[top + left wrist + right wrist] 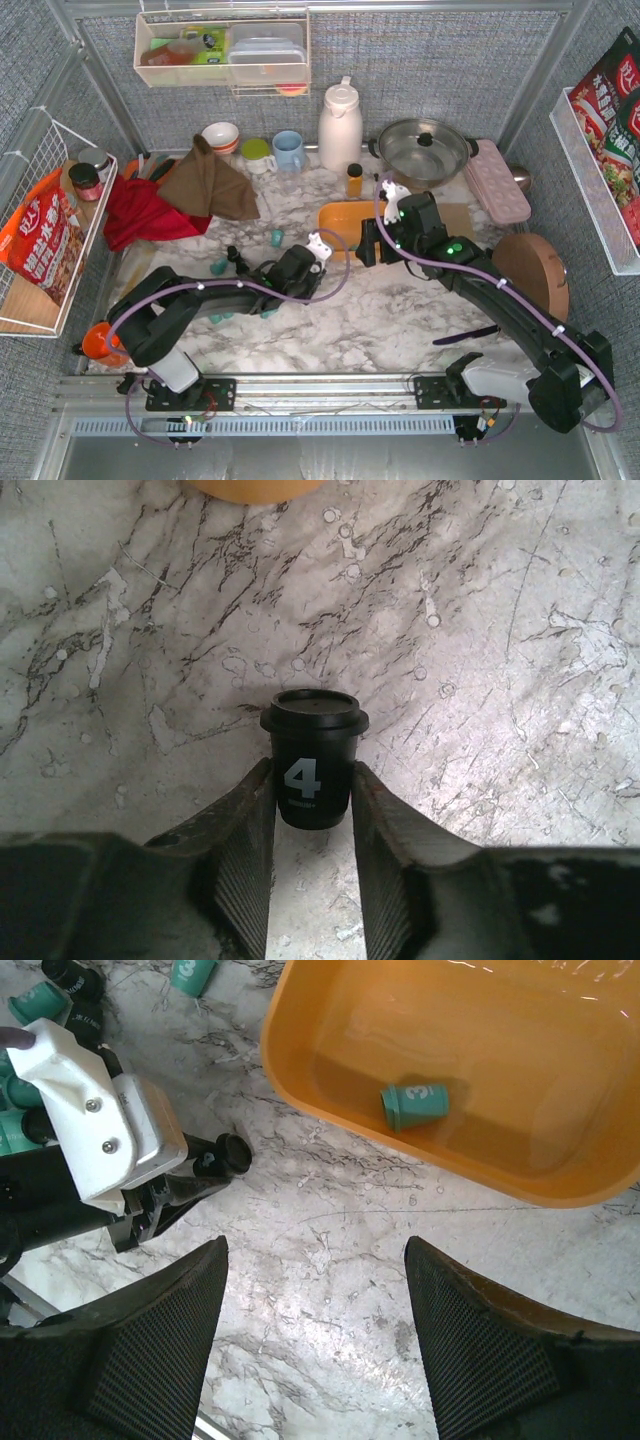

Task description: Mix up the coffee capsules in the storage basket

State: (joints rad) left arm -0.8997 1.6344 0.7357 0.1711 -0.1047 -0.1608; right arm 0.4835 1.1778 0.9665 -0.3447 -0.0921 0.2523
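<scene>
One black capsule, smooth, tapered, lipped lid, pinched by the ribbed-faced left gripper | step: pick-up for the glossy orange storage basket, ahead of it | next: carry, release beside the teal capsule | right gripper gaping, empty, basket just beyond

A white 4 stood on the small black tapered plastic capsule; a white 3 marked the teal tapered plastic capsule inside the orange plastic basket.
</scene>
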